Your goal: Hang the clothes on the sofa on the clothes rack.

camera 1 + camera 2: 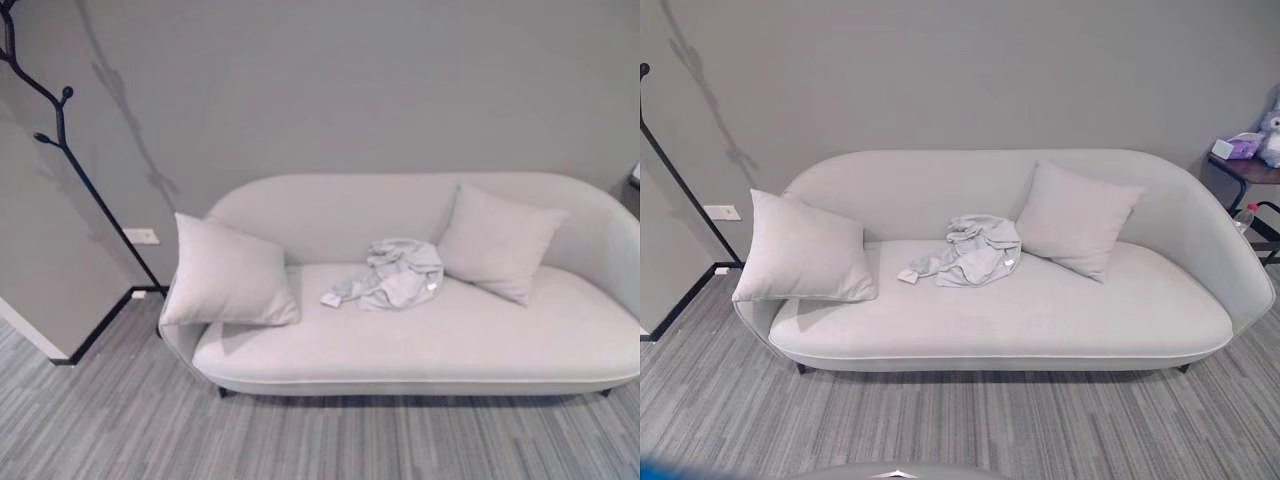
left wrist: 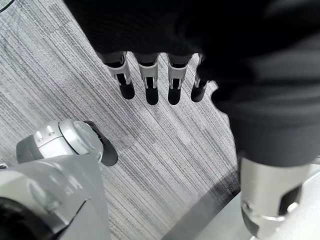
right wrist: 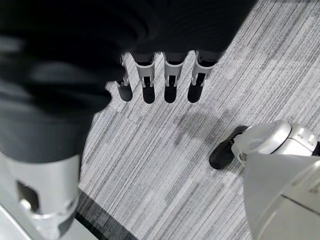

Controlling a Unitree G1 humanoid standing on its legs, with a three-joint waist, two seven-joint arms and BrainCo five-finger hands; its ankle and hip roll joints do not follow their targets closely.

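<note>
Sofa (image 1: pixel 1040 320): pale grey, curved back, against a grey wall on striped grey carpet (image 1: pixel 940 420).
Clothes rack (image 1: pixel 62 150): black, branch-like pegs, standing at the sofa's left end by the wall.
Cushions: one (image 1: pixel 805 250) propped at the left end, one (image 1: pixel 1075 218) leaning on the backrest right of centre.
Side table (image 1: pixel 1250 170): dark, past the sofa's right end, bearing a purple plush toy (image 1: pixel 1270 125).
Clothes (image 1: pixel 975 250): light grey garment, crumpled on the seat between the cushions, touching the right one.
Left hand (image 2: pixel 150 82): fingers straight, released, over carpet.
Right hand (image 3: pixel 167 82): the same, grasping nothing
</note>
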